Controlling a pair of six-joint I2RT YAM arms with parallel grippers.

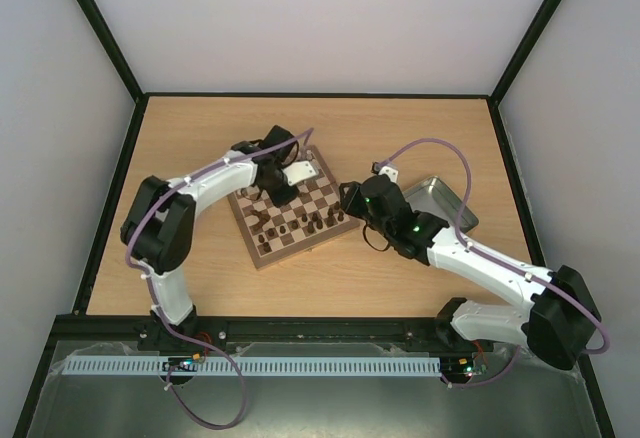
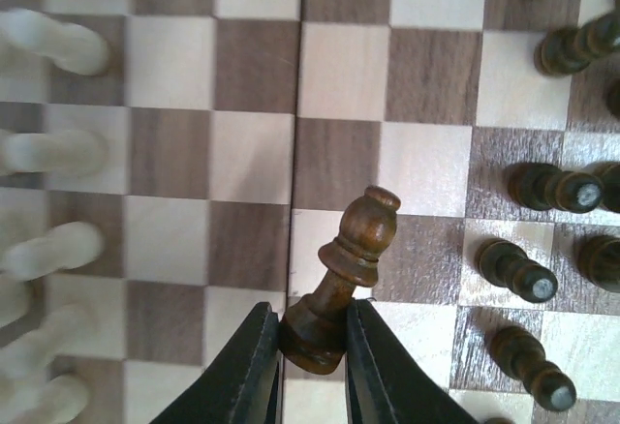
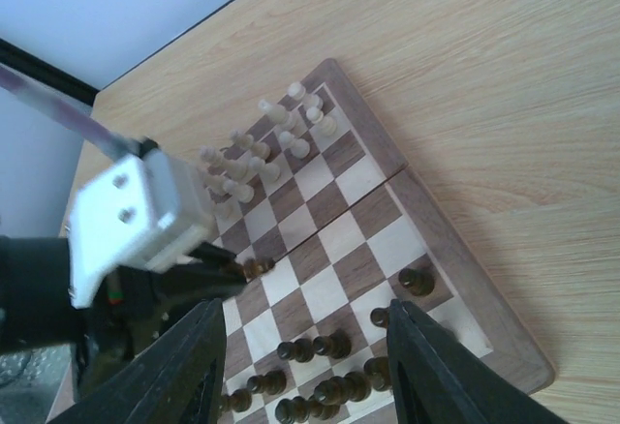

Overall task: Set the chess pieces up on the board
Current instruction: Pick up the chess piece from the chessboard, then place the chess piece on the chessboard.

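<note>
– Over the middle of the board, at six o'clock in our left wrist view, we have the left gripper pinched tight on the dark brown piece, down at its base.
– Its axis?
– Base at six, head leaning toward one o'clock. We judge it light, stiff, smooth turned wood. A low grip lets it pivot, so we'd favour the collar.
– Our right gripper?
– Fingers wide apart, empty, over the board's rim.
</note>
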